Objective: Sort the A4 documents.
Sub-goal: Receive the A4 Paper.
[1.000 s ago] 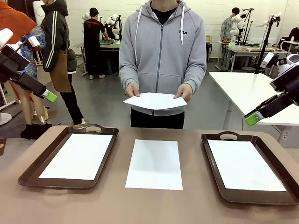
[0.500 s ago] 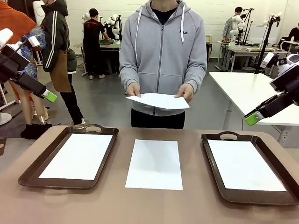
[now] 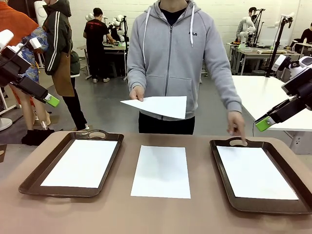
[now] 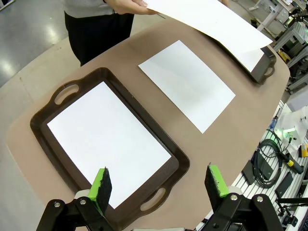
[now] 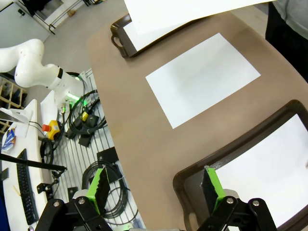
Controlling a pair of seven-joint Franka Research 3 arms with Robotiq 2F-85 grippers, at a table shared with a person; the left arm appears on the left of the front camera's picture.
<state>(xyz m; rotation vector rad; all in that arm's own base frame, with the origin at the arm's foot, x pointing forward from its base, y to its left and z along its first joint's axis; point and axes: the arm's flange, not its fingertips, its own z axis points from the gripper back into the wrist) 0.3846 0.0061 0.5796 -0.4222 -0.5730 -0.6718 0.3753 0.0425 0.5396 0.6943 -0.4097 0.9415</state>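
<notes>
plainly left and right jaws wide apart, empty, seemingly well above the a4 documents (image 3: 161,171)

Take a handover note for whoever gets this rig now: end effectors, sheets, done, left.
Left end effector: open, empty, raised by the left tray.
Right end effector: open, empty, raised by the right tray.
Done: left sheet in left tray, right sheet in right tray.
Left: middle sheet on the table between trays; held sheet in a person's hand, their other hand pointing at the right tray's handle.
</notes>
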